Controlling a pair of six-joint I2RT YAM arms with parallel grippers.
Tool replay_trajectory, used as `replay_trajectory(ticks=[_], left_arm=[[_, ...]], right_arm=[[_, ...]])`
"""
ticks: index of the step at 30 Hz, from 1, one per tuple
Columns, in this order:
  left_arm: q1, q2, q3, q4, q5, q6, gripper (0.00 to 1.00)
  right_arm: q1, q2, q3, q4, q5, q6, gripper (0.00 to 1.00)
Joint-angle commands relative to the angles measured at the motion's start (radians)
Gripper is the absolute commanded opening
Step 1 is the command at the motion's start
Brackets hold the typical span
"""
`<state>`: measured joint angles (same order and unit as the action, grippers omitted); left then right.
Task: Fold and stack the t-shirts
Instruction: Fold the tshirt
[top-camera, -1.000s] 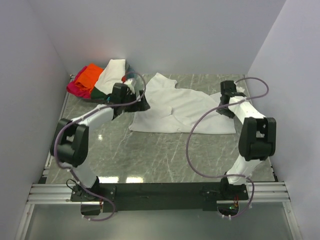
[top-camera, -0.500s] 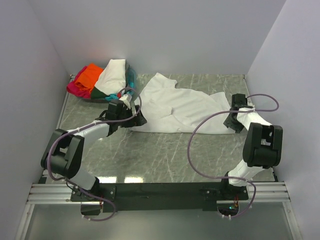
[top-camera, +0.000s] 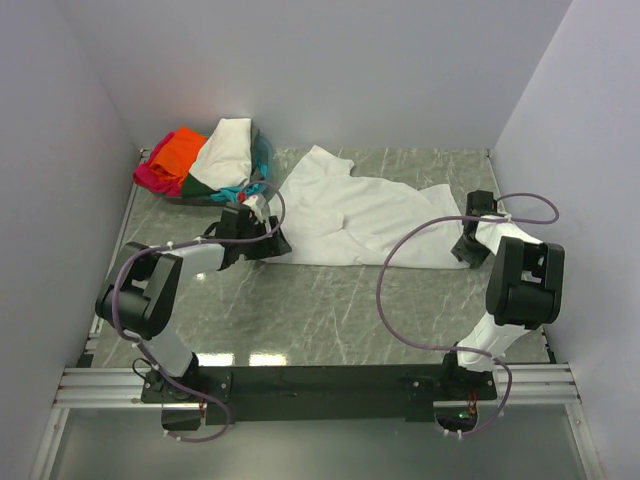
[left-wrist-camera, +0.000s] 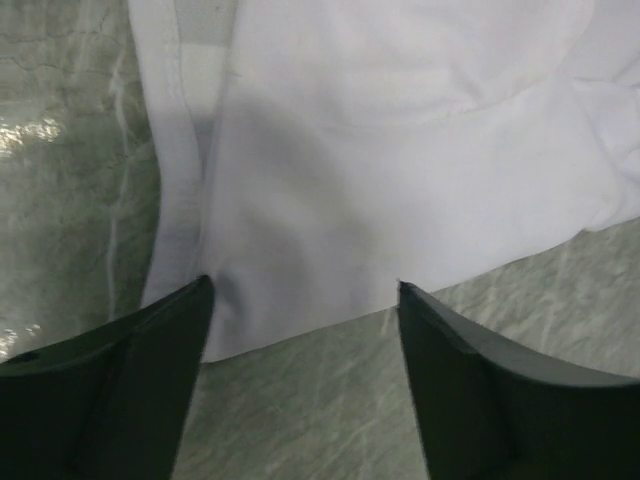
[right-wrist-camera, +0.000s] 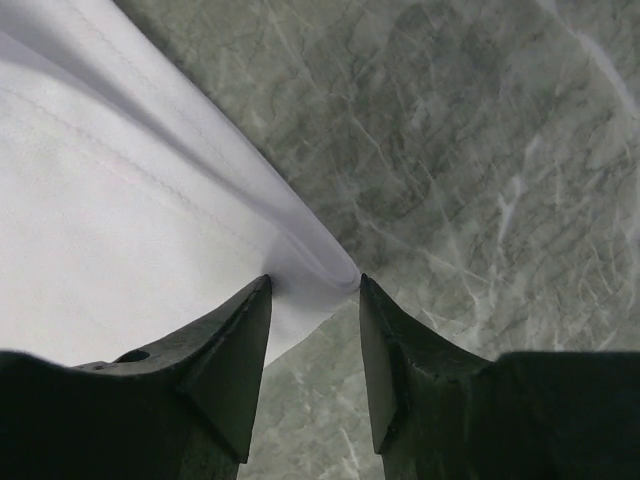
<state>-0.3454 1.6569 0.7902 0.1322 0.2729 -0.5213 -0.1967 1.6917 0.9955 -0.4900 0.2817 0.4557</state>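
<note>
Shirt: the white shirt is lying spread on the table, its long axis running 9 to 3 o'clock in the top view.
Pile: the other shirts are sitting heaped at the table's 10 o'clock corner, just beside the white one.
Left claw: is standing wide open at the shirt's 8 o'clock corner. The hem is lying between the jaws, and the cloth is running off toward 12 o'clock.
Right claw: is standing about half open at the 4 o'clock corner. The corner tip is sitting between the jaws, not visibly pinched, and the cloth is running off toward 10 o'clock.
Reach: each arm is sitting at its own near corner.
Judgement: both near corners are lying ready for pinching, and the fold would be going toward 12 o'clock, across the long axis.
</note>
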Motion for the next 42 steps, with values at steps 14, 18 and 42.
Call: replay_trajectory(ticks=[14,18,42], left_arm=[[0.022,0.052,0.03,-0.129,-0.124,0.046,0.03],[0.026,0.043,0.032,-0.161,-0.155,0.05,0.01],[-0.09,-0.165,0.179,-0.204,-0.204,0.038,0.99]], right_arm=[[-0.009,-0.003,0.043,-0.067,0.258,0.026,0.0],[-0.009,-0.018,0.051,-0.087,0.301,0.023,0.0],[0.043,-0.329,-0.067,0.025,0.023,-0.029,0.5]])
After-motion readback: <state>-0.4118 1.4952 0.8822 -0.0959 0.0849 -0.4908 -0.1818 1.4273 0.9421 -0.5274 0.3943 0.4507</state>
